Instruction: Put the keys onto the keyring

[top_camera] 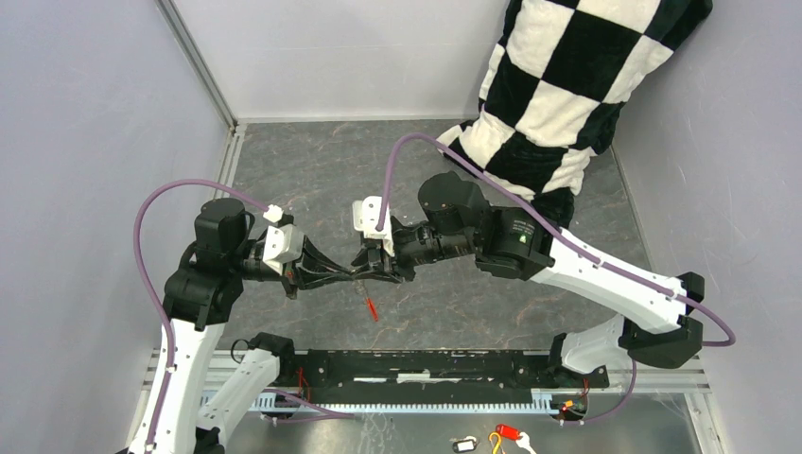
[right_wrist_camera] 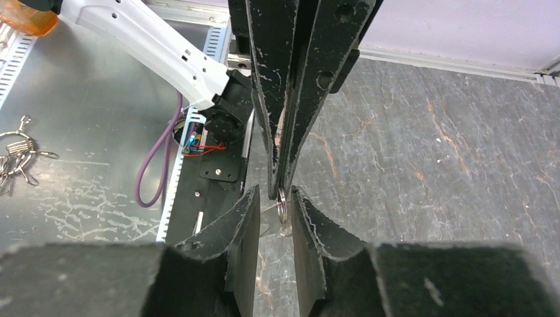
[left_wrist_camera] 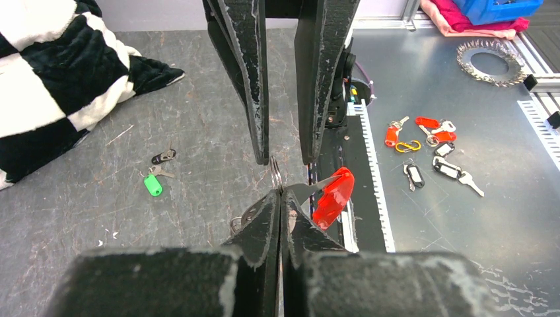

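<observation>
My left gripper (left_wrist_camera: 280, 193) is shut on the thin silvery keyring (left_wrist_camera: 276, 175) and holds it above the table. The long red plastic key (left_wrist_camera: 333, 196) hangs beside the ring by its metal blade; it also shows in the top view (top_camera: 371, 307). My right gripper (right_wrist_camera: 274, 198) faces the left one tip to tip. Its jaws stand open on either side of the keyring (right_wrist_camera: 282, 206). In the top view the left gripper (top_camera: 352, 274) and the right gripper (top_camera: 372, 269) meet mid-table. The short green key (left_wrist_camera: 152, 185) and the small dark key (left_wrist_camera: 163, 156) lie on the table.
A black-and-white checkered cloth (top_camera: 567, 85) lies at the back right of the table. A black rail (top_camera: 426, 367) runs along the near edge. Beyond it lie spare tags and keys (left_wrist_camera: 429, 142) and a serrated metal ring (left_wrist_camera: 489, 63). Purple cables (top_camera: 151, 246) loop off both arms.
</observation>
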You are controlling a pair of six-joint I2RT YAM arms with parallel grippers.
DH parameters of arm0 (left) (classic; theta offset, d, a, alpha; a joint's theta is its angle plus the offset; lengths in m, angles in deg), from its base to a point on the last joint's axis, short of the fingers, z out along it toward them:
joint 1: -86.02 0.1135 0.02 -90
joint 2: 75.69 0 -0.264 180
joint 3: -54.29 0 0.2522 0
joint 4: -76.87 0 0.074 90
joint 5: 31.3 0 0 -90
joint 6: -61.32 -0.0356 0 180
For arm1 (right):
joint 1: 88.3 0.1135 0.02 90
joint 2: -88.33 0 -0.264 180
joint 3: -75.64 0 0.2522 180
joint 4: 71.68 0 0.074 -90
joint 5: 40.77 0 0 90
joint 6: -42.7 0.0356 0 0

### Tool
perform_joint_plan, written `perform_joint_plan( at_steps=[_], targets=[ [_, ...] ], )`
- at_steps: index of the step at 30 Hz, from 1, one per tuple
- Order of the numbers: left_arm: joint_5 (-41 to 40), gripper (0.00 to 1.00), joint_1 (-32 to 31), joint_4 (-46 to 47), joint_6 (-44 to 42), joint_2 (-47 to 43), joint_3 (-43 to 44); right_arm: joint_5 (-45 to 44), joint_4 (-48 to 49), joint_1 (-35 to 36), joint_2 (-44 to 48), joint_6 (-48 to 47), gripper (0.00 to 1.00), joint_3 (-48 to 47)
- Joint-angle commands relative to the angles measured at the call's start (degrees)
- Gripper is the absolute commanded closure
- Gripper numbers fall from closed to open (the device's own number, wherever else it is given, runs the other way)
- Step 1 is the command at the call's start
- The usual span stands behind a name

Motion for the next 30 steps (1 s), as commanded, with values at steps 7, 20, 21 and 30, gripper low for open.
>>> perform_joint_plan(
  at_steps=[7, 20, 21, 30],
  targets=[
    [1.41, 0.98, -0.37, 1.13, 0.56, -0.17, 0.3, 1.87, -1.13, 0.09, -1.75, -1.32, 0.74, -3.43],
    [-0.21, 0.67, -0.33, 0.92, 2.51, -0.41, 1.27, -1.4, 19.8, -0.12, 7.2, 5.42, 1.0, 13.39],
    [-0.54, 0.62, -0.36, 0.96, 3.23, -0.49, 1.67, -1.74, 25.17, -0.27, 9.37, 7.28, 1.0, 17.29],
    [-3.33, 0.51, -0.36, 0.95, 4.57, -2.3, 0.84, -4.79, 52.71, -0.55, 18.86, 16.99, 1.0, 34.81]
  ],
)
